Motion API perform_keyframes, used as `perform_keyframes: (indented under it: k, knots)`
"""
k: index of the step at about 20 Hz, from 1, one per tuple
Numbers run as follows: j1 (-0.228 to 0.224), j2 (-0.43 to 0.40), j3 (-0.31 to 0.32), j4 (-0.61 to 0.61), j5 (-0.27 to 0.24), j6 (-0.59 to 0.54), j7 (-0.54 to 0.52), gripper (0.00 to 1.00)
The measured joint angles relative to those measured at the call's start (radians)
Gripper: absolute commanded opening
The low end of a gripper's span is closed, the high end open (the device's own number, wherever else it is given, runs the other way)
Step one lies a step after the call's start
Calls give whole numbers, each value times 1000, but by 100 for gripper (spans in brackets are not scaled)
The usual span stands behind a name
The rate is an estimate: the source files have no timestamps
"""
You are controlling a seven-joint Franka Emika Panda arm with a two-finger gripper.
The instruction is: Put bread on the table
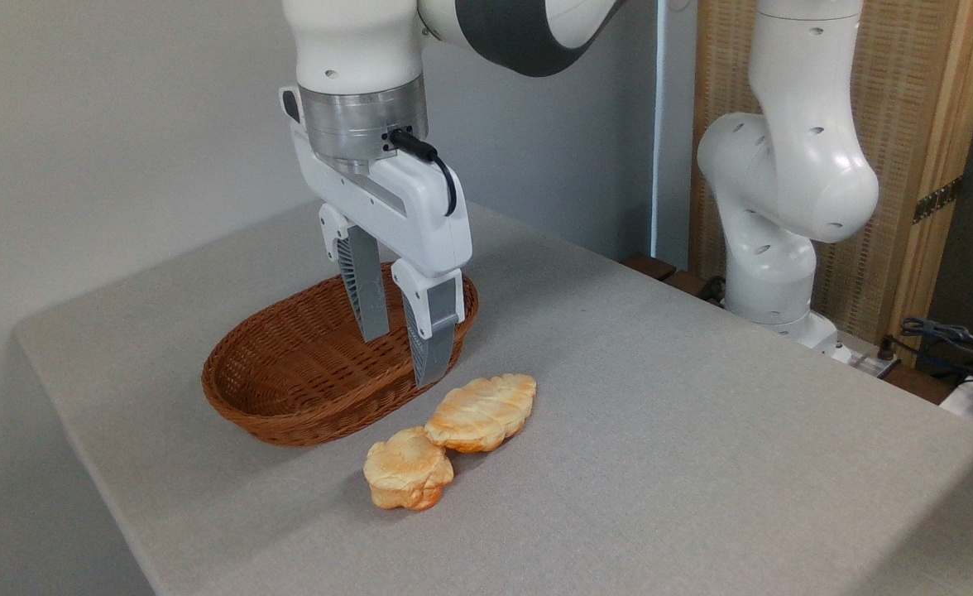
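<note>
Hand [404, 356] hangs open and empty, bread [481, 411] on table [660, 414] below-right.

Arm's [486, 33] upper links beyond frame

A brown wicker basket [288, 389] sits near a small round bun [408, 478]; cables [950, 335] lie far right.

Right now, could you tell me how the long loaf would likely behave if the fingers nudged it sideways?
The loaf lies flat on the table, so it would probably slide, not roll. It touches the round bun, so that would likely shift too. Its ridged top suggests decent grip.
</note>
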Motion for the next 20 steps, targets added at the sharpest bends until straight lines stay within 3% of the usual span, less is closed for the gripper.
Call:
perform_keyframes:
  k: [20]
  knots:
    - [0,-17,0,0,0,-49,0,100]
